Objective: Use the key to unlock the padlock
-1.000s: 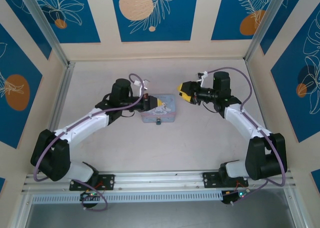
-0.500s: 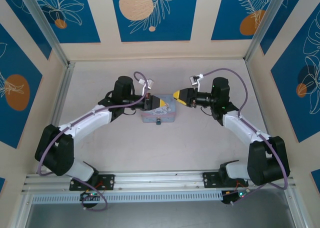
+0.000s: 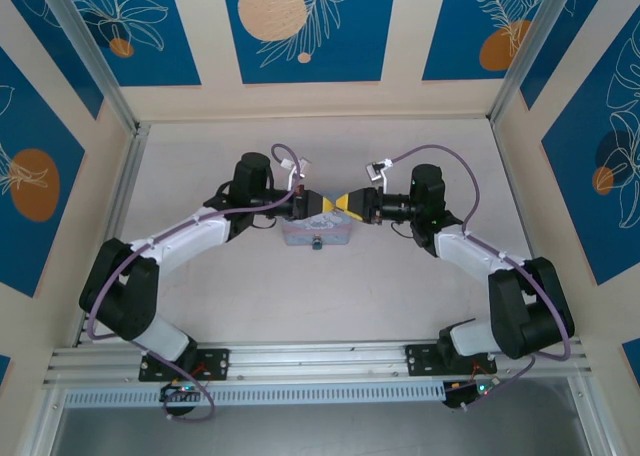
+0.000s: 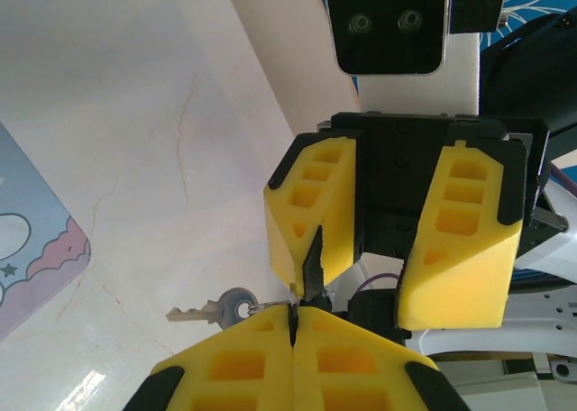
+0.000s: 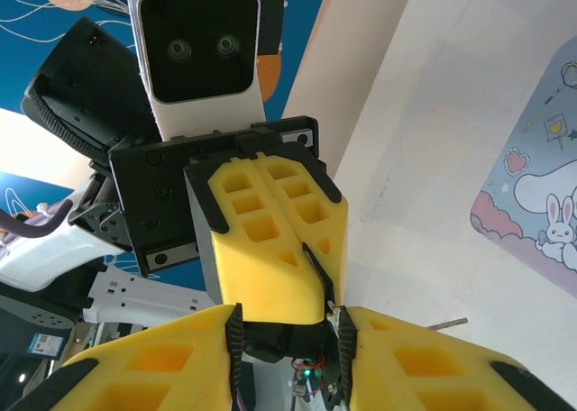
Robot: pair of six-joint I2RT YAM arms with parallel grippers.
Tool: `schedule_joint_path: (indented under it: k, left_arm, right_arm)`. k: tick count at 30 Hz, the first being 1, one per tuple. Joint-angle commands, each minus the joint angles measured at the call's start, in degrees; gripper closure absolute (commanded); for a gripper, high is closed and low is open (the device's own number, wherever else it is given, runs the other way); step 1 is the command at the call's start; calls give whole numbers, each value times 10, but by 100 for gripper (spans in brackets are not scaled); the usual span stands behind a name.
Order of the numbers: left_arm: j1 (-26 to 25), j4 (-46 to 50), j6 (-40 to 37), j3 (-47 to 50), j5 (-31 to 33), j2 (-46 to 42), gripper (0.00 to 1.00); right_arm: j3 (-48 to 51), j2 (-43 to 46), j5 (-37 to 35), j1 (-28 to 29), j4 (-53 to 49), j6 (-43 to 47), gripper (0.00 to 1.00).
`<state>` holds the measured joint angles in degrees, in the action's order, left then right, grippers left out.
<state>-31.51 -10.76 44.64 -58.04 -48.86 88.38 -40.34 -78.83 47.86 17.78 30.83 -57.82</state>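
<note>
Up above the pale blue tin box (image 3: 318, 228), the two grippers met nose to nose. The left gripper (image 4: 293, 325) was squeezed tight on the key (image 4: 221, 309). It pinched the key at its round end, or maybe at a little ring there; it was too small to tell which. The rest of the key stuck out downward from the tips. Its long part hung down toward the table (image 3: 400, 276), across the line from one gripper to the other.

The right gripper (image 4: 365, 298) was partly open and held nothing. It pointed straight at the left one. The key was not in the gap between its fingers. It lay out past one finger, lower down.

The padlock (image 3: 316, 243) was a tiny dark thing at the near edge of the tin box. It sat low, just under the two grippers and a bit closer to the arm bases. Both grippers were about as near to it as each other.

If the right gripper was meant to take the key, it probably needed to shift down toward the long part first.
</note>
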Motion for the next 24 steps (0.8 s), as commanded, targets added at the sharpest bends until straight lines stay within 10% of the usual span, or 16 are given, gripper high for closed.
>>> schedule_joint_path:
  k: [1, 24]
  left_arm:
    - [3, -34, 1, -28, -18, 2, 100]
    - [2, -32, 3, -38, -19, 14, 100]
  right_arm:
    - [7, -10, -4, 2, 13, 8, 63]
    - [0, -26, 1, -22, 13, 2, 60]
